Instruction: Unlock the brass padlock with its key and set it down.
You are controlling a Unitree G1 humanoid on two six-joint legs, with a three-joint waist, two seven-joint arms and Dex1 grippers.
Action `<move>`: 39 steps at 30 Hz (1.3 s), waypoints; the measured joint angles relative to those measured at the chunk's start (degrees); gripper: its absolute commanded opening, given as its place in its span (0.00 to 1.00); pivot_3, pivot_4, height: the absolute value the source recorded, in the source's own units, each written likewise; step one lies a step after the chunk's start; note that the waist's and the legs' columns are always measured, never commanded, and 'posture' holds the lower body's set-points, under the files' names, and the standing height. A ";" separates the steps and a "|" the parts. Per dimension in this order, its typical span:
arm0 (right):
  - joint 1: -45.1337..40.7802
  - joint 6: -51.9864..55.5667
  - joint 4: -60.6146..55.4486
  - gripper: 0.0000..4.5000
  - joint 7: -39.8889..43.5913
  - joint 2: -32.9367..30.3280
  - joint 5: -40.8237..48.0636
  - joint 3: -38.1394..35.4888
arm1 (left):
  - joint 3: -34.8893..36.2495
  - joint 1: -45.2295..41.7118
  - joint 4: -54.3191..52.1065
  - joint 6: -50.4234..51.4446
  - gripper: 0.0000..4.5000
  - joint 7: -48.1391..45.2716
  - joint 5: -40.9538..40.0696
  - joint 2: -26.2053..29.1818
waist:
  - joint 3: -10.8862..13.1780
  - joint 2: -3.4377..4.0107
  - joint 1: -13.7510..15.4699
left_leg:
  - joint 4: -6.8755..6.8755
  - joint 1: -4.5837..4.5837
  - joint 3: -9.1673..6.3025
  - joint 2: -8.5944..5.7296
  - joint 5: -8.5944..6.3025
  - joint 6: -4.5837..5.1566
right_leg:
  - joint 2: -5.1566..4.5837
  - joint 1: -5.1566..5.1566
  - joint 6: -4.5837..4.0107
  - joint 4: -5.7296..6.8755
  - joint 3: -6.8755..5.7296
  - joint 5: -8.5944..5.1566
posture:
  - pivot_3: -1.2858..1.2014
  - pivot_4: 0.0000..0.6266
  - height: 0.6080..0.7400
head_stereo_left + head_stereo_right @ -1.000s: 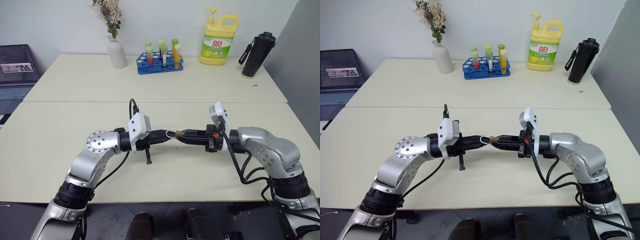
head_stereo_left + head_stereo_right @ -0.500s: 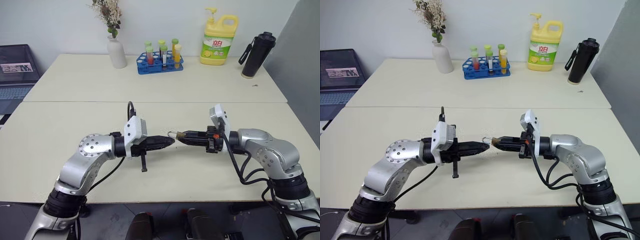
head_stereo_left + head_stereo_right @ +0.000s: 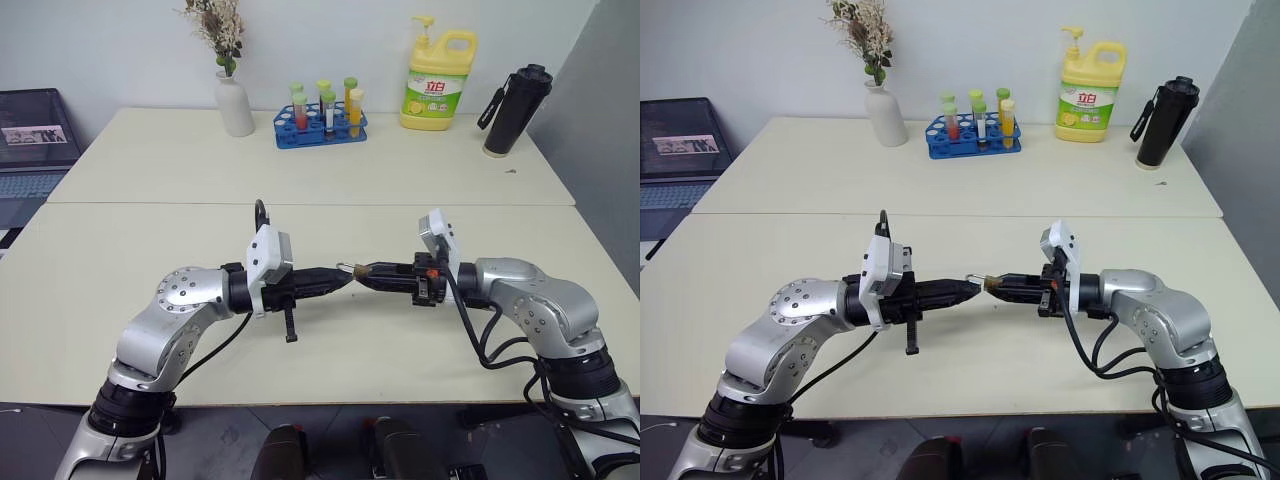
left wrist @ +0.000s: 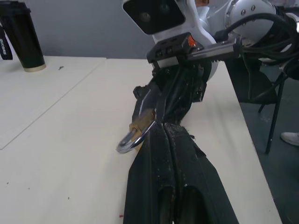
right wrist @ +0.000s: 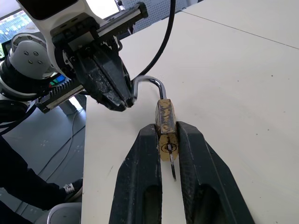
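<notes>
Above near table edge | padlock clamped, right gripper

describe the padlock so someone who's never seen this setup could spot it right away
Start at the near cream table, where two silver arms meet tip to tip above its front half. The right gripper is shut on a tiny brass padlock, key in its keyhole. It is the only golden thing there, its thin silvery shackle swung open toward the shut left gripper.

Both arms level, left gripper closed, tip-to-tip with clamped right gripper.
</notes>
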 measured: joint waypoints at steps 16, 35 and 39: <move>0.36 -0.05 0.00 0.03 0.21 -0.03 0.00 0.39 | 0.67 -1.04 2.67 -2.59 0.00 0.03 2.32 -0.37 | 0.00 0.00 -0.01 | 0.00 0.00 0.01 0.00 0.00 0.00 | 0.00 0.00 0.00 -0.01 0.01 0.00 | 0.52 0.24 1.00; 0.41 2.02 0.15 0.03 -1.36 -1.26 -0.14 0.74 | 0.88 3.81 2.81 -16.06 0.12 -1.77 13.01 6.14 | 0.00 0.01 -0.11 | -0.05 0.01 0.04 0.03 0.00 0.00 | -0.01 -0.04 -0.03 -0.01 0.05 -0.01 | 0.52 0.24 1.00; 0.33 7.57 1.29 0.03 -3.18 -2.31 0.18 0.76 | 0.73 8.20 6.14 -30.19 0.39 -5.05 20.64 10.77 | 0.01 0.02 0.00 | -0.06 0.01 0.10 0.02 0.00 0.00 | -0.25 -0.06 -0.08 -0.02 0.05 -0.04 | 0.52 0.24 1.00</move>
